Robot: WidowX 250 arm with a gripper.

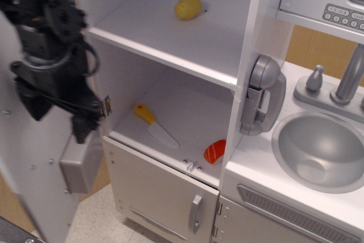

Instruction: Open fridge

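The fridge (pixel 170 44) stands wide open, showing its white shelves. Its large upper door (pixel 34 174) is swung out to the left, inner side towards the camera, with a grey box (pixel 82 166) on that inner face. The door's handle is hidden. My black gripper (pixel 57 120) hangs at the left in front of the door's inner face, near the hinge edge. Its fingers point down and stand apart with nothing between them.
A yellow toy fruit (pixel 188 7) lies on the upper shelf. A yellow-handled knife (pixel 154 126) and a red-orange toy piece (pixel 215 152) lie on the lower shelf. Below is the small lower door (pixel 195 213). A grey phone (pixel 261 95), sink (pixel 321 149) and faucet (pixel 350 75) are at the right.
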